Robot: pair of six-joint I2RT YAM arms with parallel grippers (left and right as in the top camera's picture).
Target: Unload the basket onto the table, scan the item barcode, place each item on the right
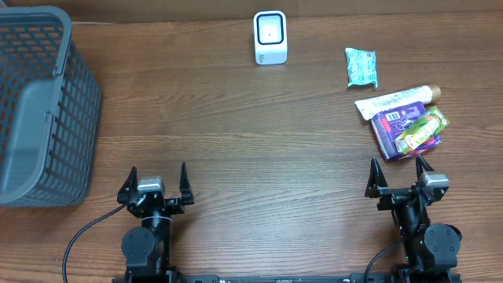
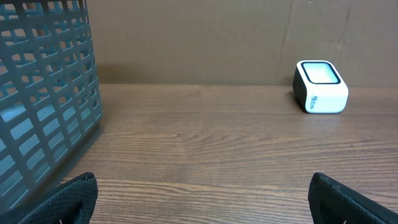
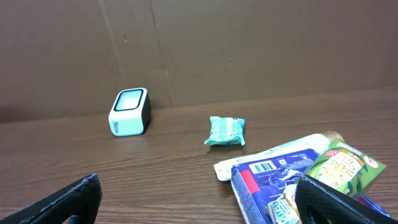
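Observation:
A white barcode scanner [image 1: 270, 37] stands at the back of the wooden table, its window facing up; it also shows in both wrist views [image 2: 320, 86] [image 3: 130, 112]. At the right lie a teal packet [image 1: 361, 67] [image 3: 226, 131] and a pile: a white tube [image 1: 393, 102], a blue pack [image 1: 391, 126] [image 3: 280, 180] with a barcode [image 3: 264, 167] facing up, and a green pack [image 1: 424, 130] [image 3: 345, 167]. My left gripper [image 1: 158, 181] [image 2: 202, 199] is open near the front edge, holding nothing. My right gripper [image 1: 398, 174] [image 3: 199, 199] is open just in front of the pile.
A grey plastic basket [image 1: 39, 102] [image 2: 43, 93] stands at the far left, close to the left arm. A brown wall runs behind the table's back edge.

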